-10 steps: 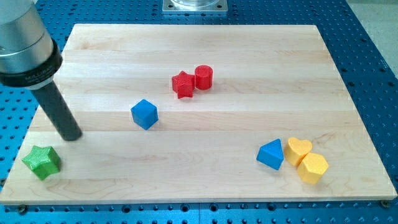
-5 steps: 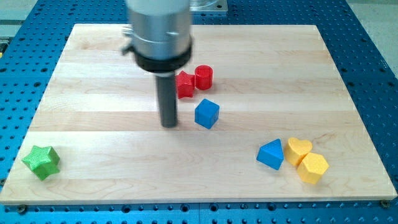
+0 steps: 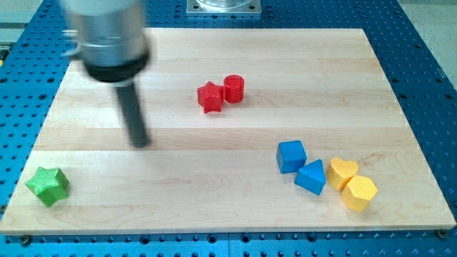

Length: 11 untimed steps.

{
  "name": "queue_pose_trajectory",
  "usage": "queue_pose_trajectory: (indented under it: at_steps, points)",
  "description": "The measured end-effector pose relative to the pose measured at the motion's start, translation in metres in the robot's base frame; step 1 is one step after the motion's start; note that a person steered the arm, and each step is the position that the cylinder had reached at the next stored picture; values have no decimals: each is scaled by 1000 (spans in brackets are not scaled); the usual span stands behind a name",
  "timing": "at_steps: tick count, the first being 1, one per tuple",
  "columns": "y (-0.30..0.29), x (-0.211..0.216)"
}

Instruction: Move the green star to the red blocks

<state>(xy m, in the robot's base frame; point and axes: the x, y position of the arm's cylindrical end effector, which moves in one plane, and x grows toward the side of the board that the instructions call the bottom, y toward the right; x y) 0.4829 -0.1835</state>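
Observation:
The green star [image 3: 48, 185] lies at the view's bottom left corner of the wooden board [image 3: 228, 200]. The red star [image 3: 210, 96] and the red cylinder [image 3: 233, 88] sit touching each other near the board's upper middle. My tip [image 3: 140, 143] rests on the board left of centre, blurred by motion. It is up and to the right of the green star, well apart from it, and down and to the left of the red blocks.
A blue cube [image 3: 291, 155] touches a blue triangular block [image 3: 310, 177] at the lower right. A yellow heart [image 3: 343, 171] and a yellow hexagonal block [image 3: 358, 192] sit just right of them. Blue perforated table surrounds the board.
The blue cube has gone from left of centre to the lower right, beside the blue triangular block. My tip swept right to the middle, then back left. The green star has not moved.

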Motion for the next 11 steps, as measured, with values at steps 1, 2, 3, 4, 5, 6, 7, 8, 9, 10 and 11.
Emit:
queue_pose_trajectory:
  at_steps: [1, 2, 3, 4, 5, 6, 7, 8, 9, 10, 11]
  points:
    - [-96, 51]
    - [-114, 130]
    - [-86, 99]
    - [-30, 48]
    - [52, 10]
    - [52, 9]
    - [5, 60]
    - [75, 50]
    - [151, 26]
    - [161, 53]
    - [170, -2]
